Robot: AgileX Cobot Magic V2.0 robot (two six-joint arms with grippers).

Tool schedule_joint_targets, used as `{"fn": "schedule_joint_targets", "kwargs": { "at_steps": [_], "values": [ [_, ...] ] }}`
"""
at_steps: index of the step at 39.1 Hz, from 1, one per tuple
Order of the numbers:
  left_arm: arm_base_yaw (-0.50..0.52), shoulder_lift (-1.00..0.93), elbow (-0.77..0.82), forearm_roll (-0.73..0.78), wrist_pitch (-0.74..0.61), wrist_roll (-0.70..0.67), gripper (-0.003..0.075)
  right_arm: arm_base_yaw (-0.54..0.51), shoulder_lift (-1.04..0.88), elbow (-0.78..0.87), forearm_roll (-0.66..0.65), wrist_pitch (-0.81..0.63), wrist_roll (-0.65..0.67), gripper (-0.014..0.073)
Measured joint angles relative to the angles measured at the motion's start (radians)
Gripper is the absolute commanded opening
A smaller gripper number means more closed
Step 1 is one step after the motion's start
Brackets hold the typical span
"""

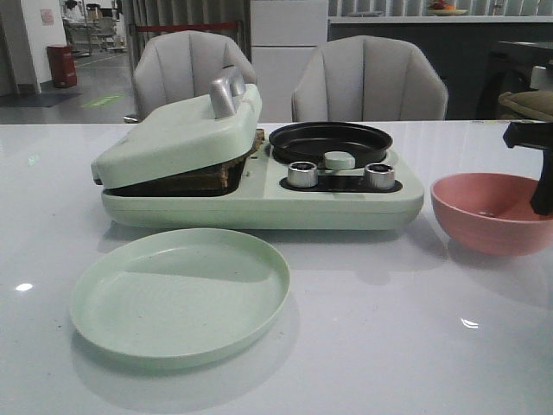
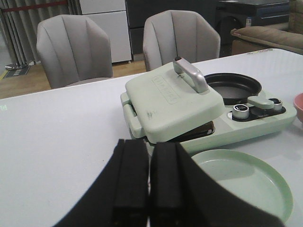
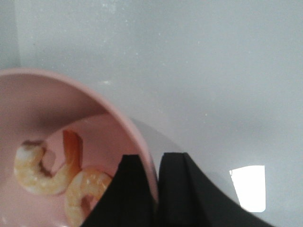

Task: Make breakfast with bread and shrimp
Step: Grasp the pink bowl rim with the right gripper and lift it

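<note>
A glossy white table (image 1: pixel 389 346) fills the scene, with two grey padded chairs (image 1: pixel 367 78) behind it and a dim room beyond.

Nearest the camera in the front view lies an empty pale green plate (image 1: pixel 180 296). Just behind it stands a pale green breakfast maker (image 1: pixel 259 194): its hinged lid (image 1: pixel 181 130) with a silver handle (image 1: pixel 226 91) rests tilted on the bread (image 1: pixel 226 173), whose dark edge shows in the gap beneath. On the machine's right half sits a black round pan (image 1: pixel 330 141), with two silver knobs (image 1: pixel 302 174) in front of it.

To the right of the machine stands a pink bowl (image 1: pixel 488 212). The right wrist view shows the shrimp (image 3: pixel 49 172) lying in the bowl's bottom, curled and pale orange. The right gripper (image 3: pixel 156 189) hangs over the bowl with its fingers straddling the rim, one inside just beside the shrimp, one outside; they stand only slightly apart and hold nothing.

The left gripper (image 2: pixel 149 184) hovers above the table on the near side of the plate and machine, fingers nearly closed.
</note>
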Motion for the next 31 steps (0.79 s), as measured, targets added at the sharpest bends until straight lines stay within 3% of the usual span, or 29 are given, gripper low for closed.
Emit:
{"fn": "schedule_joint_targets", "kwargs": {
  "at_steps": [21, 31],
  "values": [
    [0.0, 0.0, 0.0, 0.0, 0.0, 0.0, 0.0114, 0.013, -0.098, -0.215, -0.007, 0.024, -0.014, 0.0132],
    [0.0, 0.0, 0.0, 0.0, 0.0, 0.0, 0.0114, 0.053, -0.103, -0.244, 0.151, -0.065, -0.07, 0.0132]
  ]
}}
